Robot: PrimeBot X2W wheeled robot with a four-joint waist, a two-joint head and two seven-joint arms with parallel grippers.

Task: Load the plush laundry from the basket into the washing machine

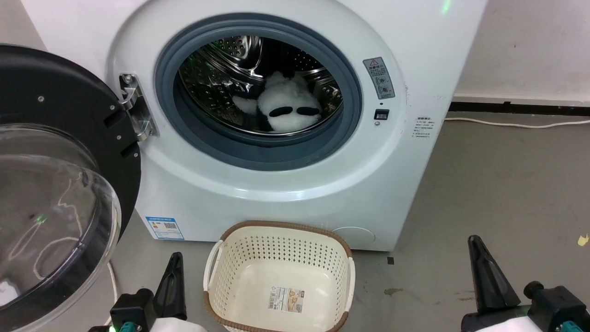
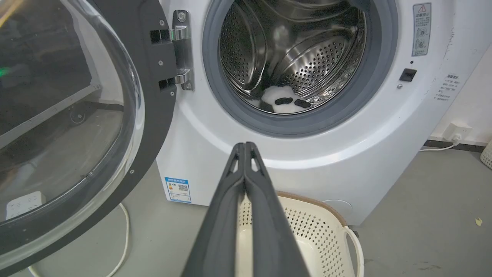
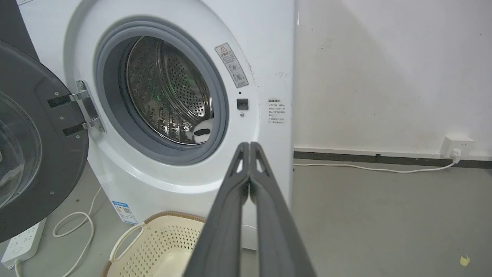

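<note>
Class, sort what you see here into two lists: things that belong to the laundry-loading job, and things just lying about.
Job in hand:
- panda, already in the drum
- basket, now empty
- washer, door open

Lying about:
- power strip
- cable along the wall
- wall socket
- yellow scrap on the floor

One panda [image 1: 288,113] — one basket [image 1: 281,225], one washer [image 1: 258,189].
</note>
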